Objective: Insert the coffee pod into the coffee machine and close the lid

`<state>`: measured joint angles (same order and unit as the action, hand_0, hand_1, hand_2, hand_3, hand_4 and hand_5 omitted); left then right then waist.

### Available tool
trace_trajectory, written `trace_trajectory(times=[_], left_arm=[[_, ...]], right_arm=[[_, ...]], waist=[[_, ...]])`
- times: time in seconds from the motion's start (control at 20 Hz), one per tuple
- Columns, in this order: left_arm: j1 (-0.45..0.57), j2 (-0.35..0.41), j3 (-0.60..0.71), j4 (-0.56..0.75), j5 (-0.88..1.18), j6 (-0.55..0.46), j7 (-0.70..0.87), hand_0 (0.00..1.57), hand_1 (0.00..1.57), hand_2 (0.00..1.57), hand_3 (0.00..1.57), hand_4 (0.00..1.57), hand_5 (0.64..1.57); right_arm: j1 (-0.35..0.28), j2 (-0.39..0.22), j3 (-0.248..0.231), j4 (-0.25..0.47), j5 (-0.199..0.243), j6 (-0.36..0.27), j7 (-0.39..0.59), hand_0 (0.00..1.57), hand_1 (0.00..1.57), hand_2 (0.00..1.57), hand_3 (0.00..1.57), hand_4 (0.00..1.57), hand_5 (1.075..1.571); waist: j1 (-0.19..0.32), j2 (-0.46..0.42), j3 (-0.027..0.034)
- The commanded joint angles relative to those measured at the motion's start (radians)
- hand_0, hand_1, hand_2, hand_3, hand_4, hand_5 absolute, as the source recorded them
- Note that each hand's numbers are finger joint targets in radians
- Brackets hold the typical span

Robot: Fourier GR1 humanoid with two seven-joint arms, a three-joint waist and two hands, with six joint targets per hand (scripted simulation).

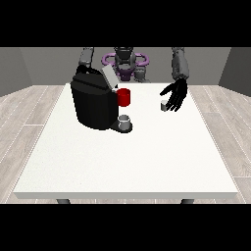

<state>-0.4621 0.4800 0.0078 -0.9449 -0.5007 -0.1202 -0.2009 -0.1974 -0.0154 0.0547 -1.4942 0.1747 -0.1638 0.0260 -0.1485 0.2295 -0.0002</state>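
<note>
A black coffee machine (93, 104) stood on the white counter (127, 162) towards the view's left, its grey lid (109, 77) tilted up and open. A red part (124, 97) showed at the machine's front, and a small grey cup (125, 120) sat on the tray below it. The coffee pod (163, 105), small and pale, sat on the counter well to the right of the machine. The robot hand at the view's right (176, 95) hung just beside the pod with its fingers spread and relaxed, holding nothing. The other robot hand was hidden behind the machine, so I cannot tell its state
</note>
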Motion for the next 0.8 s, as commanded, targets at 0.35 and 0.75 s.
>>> trace_trajectory(times=[0.35,0.75], left_arm=[[-0.094,0.034,-0.066,0.141,-0.216,0.14,-0.098,0.82,0.82,0.96,0.8,0.37,1.571],[-0.147,0.027,-0.118,0.219,-0.319,0.079,-0.044,0.79,0.79,0.96,0.85,0.39,1.571]], right_arm=[[-0.081,0.007,0.002,0.061,0.012,0.005,0.01,0.0,0.0,0.0,0.0,0.0,1.571],[-0.087,0.003,-0.026,0.163,-0.029,0.019,-0.091,0.0,0.0,0.0,0.0,0.0,1.571]], waist=[[-0.012,0.061,-0.0004],[-0.007,0.066,0.0004]])
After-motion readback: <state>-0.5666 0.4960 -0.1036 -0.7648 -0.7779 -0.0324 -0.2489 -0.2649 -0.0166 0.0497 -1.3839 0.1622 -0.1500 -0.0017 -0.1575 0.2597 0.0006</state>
